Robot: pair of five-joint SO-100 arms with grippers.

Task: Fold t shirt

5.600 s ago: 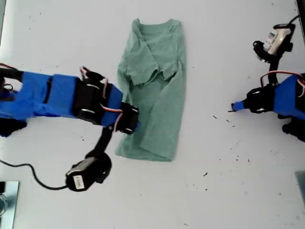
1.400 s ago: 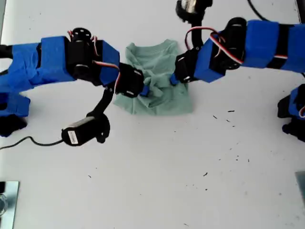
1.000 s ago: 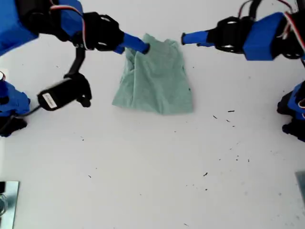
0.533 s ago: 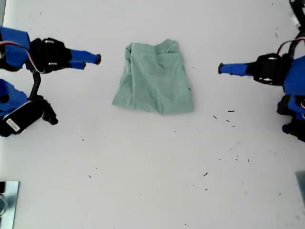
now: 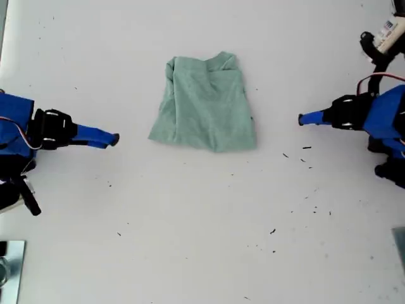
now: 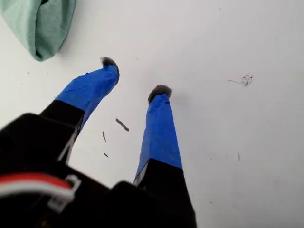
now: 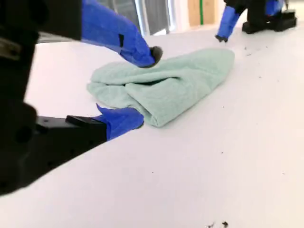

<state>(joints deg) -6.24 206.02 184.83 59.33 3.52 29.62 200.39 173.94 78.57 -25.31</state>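
The t shirt [image 5: 204, 102] is a sage-green, heathered cloth, folded into a compact, roughly square bundle. It lies flat on the white counter [image 5: 202, 221] in the upper middle of the exterior view. Its lower edge flares a little wider than its top, with soft creases along the exterior view's left side.

No text, label, brand or number can be read in these views.

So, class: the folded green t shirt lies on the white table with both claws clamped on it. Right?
No. The t shirt lies folded on the table, but my first claw and my second claw are open and clear of it, as the exterior view shows.
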